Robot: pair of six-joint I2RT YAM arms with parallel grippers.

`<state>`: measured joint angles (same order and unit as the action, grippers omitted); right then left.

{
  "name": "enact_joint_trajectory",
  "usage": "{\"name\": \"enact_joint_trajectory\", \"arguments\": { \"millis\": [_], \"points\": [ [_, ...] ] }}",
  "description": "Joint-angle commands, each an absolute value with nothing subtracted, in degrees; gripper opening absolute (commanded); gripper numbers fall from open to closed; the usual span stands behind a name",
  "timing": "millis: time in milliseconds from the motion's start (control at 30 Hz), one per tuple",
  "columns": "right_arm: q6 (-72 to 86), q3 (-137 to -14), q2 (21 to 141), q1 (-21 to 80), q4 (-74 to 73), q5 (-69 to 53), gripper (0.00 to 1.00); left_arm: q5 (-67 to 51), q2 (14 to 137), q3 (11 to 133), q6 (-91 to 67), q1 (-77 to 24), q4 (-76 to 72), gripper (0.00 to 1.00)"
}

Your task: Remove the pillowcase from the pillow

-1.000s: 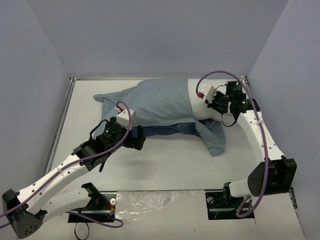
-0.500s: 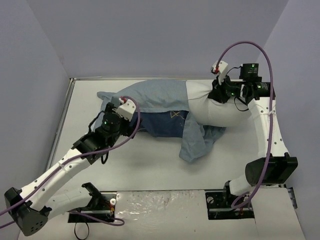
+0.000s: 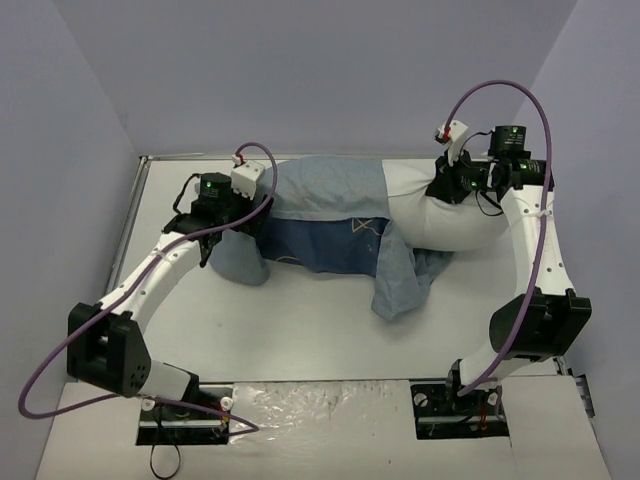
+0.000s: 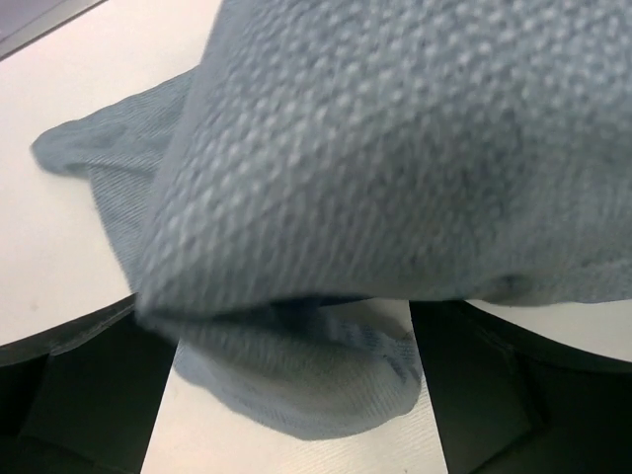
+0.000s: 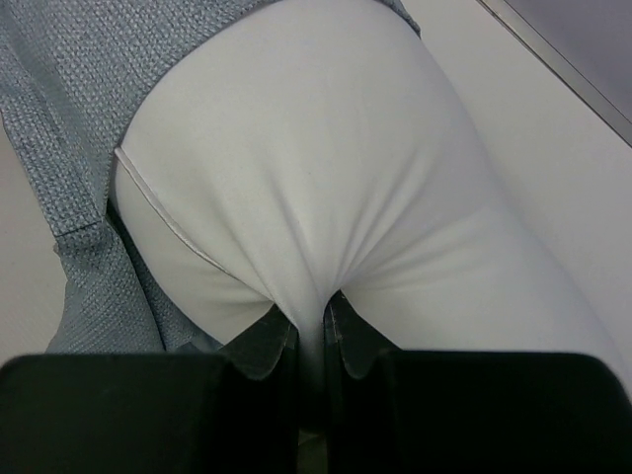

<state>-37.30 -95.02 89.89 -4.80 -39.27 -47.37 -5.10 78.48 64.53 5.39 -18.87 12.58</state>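
The pillow (image 3: 452,225) is seen lying across the far right part of the table (image 3: 300,330), with its right portion bared and white. Its left end is hidden inside the pillowcase (image 3: 325,190), which is stretched away to the left of the pillow in a long band. The lighter reverse is shown along the far side of that band, and a darker blue panel with a thin pale line drawing is exposed on the near side, just left of the pillow. A loose flap of the cloth is draped on the table against the pillow's near edge. The right gripper (image 3: 438,192) is set on the far top of the pillow, and in the right wrist view its fingers (image 5: 262,346) are closed narrowly, with a ridge of the white cover pinched between them. The left gripper (image 3: 243,213) is found well to the left of the pillow, at the far end of the cloth. In the left wrist view its fingers (image 4: 79,385) are held wide apart, with blurred blue cloth draped over and between them.
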Motion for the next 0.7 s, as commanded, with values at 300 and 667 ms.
{"name": "enact_joint_trajectory", "arguments": {
  "millis": [300, 667],
  "points": [
    [-35.95, -99.49, 91.93, -7.38, -34.54, -49.22, 0.0, -13.1, 80.87, 68.21, -1.05, -9.95, 12.22, 0.02],
    [-31.82, -111.0, 96.68, -14.32, -34.37, -51.77, 0.0, -7.3, 60.12, 68.29, -13.17, 12.12, 6.85, 0.02]
  ]
}}
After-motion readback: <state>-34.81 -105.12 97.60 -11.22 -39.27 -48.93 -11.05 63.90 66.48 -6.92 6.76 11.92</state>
